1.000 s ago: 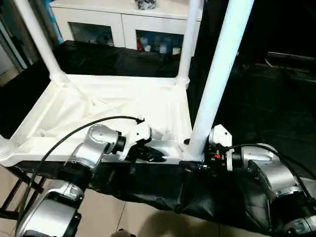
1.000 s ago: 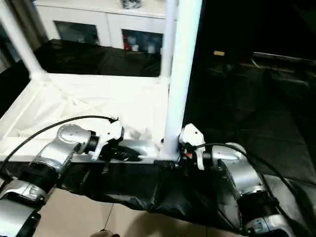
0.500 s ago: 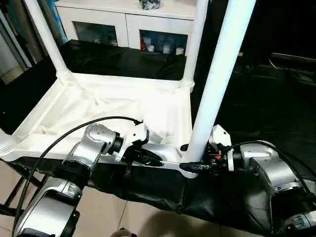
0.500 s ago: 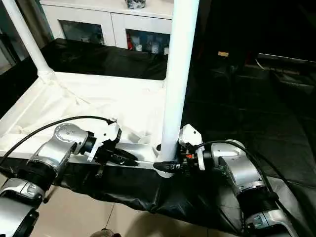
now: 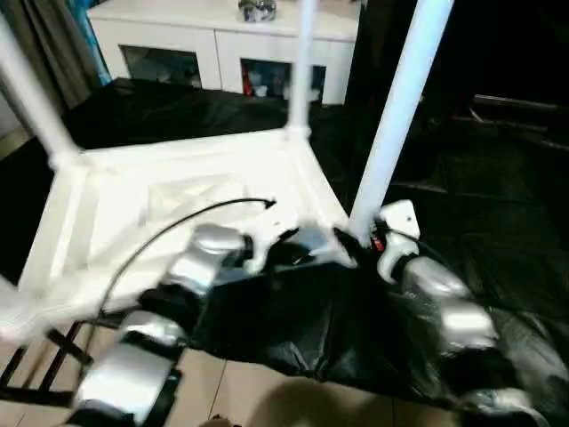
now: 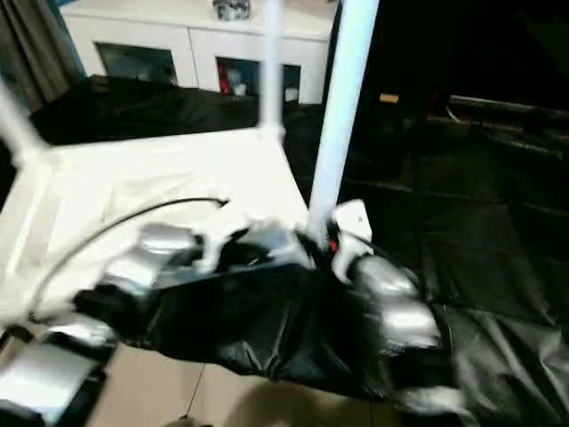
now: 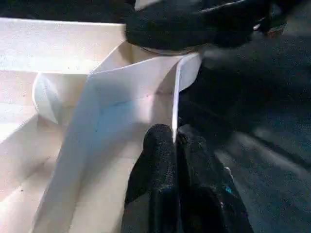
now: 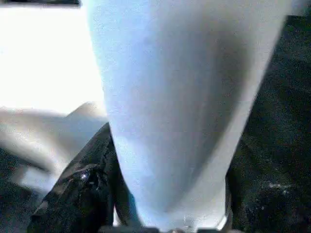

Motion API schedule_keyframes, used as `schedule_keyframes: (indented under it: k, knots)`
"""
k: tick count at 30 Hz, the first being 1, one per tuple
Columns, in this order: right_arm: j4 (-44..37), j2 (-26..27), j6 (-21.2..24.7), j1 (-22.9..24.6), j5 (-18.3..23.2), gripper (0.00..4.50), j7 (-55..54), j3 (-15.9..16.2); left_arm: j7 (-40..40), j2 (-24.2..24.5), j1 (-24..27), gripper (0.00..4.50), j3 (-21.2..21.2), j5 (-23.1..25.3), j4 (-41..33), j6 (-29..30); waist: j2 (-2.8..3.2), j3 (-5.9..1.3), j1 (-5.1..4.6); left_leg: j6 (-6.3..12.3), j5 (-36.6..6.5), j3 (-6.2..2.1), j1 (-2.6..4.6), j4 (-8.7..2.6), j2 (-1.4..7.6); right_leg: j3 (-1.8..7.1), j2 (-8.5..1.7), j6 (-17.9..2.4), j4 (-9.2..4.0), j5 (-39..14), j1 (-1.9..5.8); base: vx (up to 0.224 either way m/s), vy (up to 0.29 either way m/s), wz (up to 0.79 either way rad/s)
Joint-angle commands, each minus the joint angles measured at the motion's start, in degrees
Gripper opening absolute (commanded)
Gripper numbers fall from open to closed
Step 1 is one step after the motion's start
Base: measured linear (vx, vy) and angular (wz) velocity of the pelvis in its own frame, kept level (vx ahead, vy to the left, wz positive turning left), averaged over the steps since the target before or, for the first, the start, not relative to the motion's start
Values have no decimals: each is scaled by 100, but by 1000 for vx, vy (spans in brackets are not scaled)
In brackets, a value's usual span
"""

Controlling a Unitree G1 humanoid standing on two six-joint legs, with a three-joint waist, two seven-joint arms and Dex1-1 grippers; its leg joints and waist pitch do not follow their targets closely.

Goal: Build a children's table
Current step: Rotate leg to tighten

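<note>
Item: tabletop [image 5: 187,191], underside up on the black-draped bench, near edge.
Left gripper [image 7: 174,145]: clenched on its rim.
Right gripper [image 8: 160,213]: straddling the near-corner leg [image 5: 396,116].
Risk: if you twist unevenly, the leg may unseat.

Three legs [image 5: 400,107] — one tabletop [image 5: 178,191] (upturned)

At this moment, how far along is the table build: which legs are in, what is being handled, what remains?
Done: the tabletop lies underside up with legs standing at the far left corner and far right corner. In hand: the right gripper straddles the near right leg at its base, while the left gripper pinches the tabletop's rim beside that socket. Left: I cannot tell if that leg is fully seated; the near left corner is unclear.
</note>
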Motion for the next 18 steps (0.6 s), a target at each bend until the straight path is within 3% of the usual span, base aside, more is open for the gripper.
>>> schedule_keyframes:
  k: [1,3,5,9,13,18]
  knots:
    - [248,536,176,1,-99,261,-272,375,470,-430,-84,0,61,-134,11,-39,-47,-303,-22,-10,-1748,-187,78,-486,328,290,-396,-1004,-562,-2119,177,0,0,0]
    - [311,735,-95,-96,-203,261,-471,422,514,-546,-37,0,-21,-73,-20,-150,-49,-314,-29,-7,-1711,-191,56,-492,317,284,-400,-1000,-547,-2018,201,0,0,0]
    - [317,754,-153,-109,-213,317,-482,425,502,-552,-27,0,-34,-57,-25,-168,-32,-316,-28,27,-1705,-183,63,-490,313,287,-392,-1009,-545,-1906,206,0,0,0]
    - [140,550,-344,-126,23,350,202,391,171,-375,96,0,-51,-113,-135,-339,-42,-314,-22,120,-1680,-179,44,-490,318,291,-393,-1038,-535,-1784,227,0,0,0]
    - [-160,-65,-229,-39,205,386,1493,613,-508,-36,168,0,-26,-278,-253,-497,-61,-326,4,272,-1466,-171,15,-462,318,284,-406,-1098,-509,-1616,272,0,0,0]
    - [-260,-765,-270,-45,312,386,2765,794,-1445,391,186,0,-27,-429,-295,-679,-74,-333,31,430,-1228,-147,15,-436,349,277,-398,-1253,-470,-1371,256,0,0,0]
